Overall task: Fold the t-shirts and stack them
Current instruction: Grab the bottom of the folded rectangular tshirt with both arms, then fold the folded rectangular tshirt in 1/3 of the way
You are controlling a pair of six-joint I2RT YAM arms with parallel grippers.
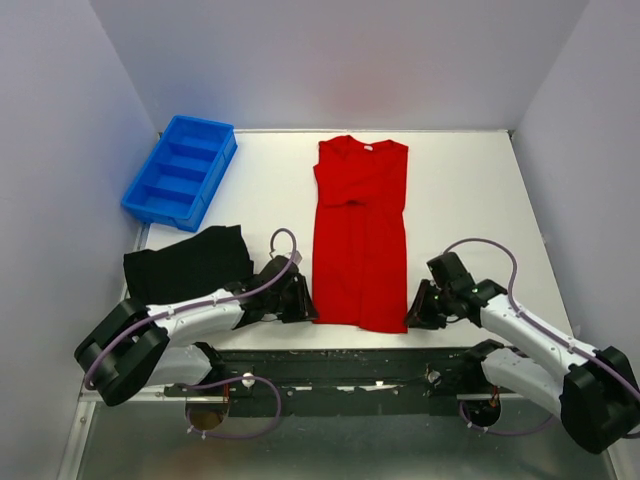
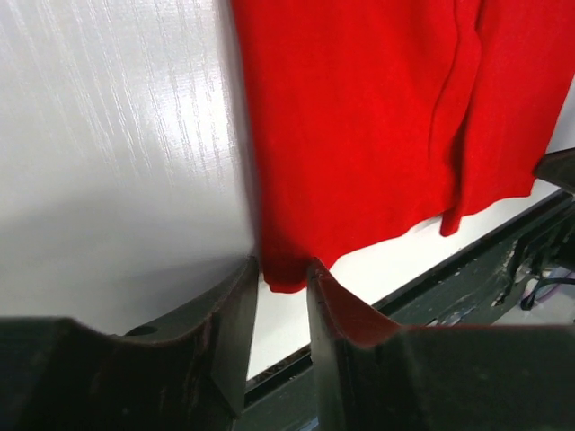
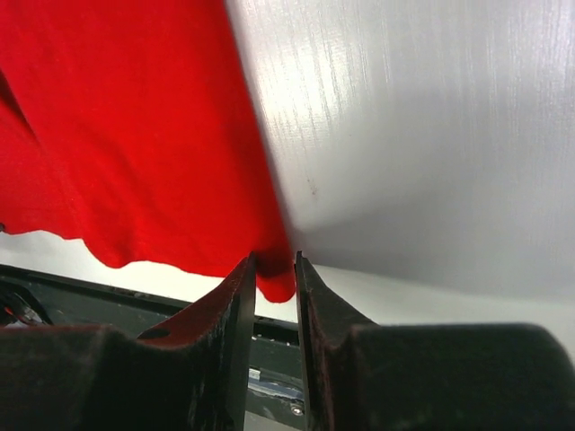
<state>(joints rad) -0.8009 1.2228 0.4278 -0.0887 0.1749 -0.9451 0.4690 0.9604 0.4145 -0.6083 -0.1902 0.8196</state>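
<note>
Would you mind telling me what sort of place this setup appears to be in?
Probably a lab test cell: plain white walls box in a white table, two arms are bolted to its near edge, and only a red t-shirt, a black t-shirt and a blue bin lie there.

1. The red t-shirt [image 1: 361,235] is soft matt cloth, lightly creased.
2. The black t-shirt [image 1: 188,262] is matt cloth too.
3. The table [image 1: 470,190] is white, smooth and glossy, with a faint grain.
4. The blue bin [image 1: 180,170] looks like shiny moulded plastic.
</note>
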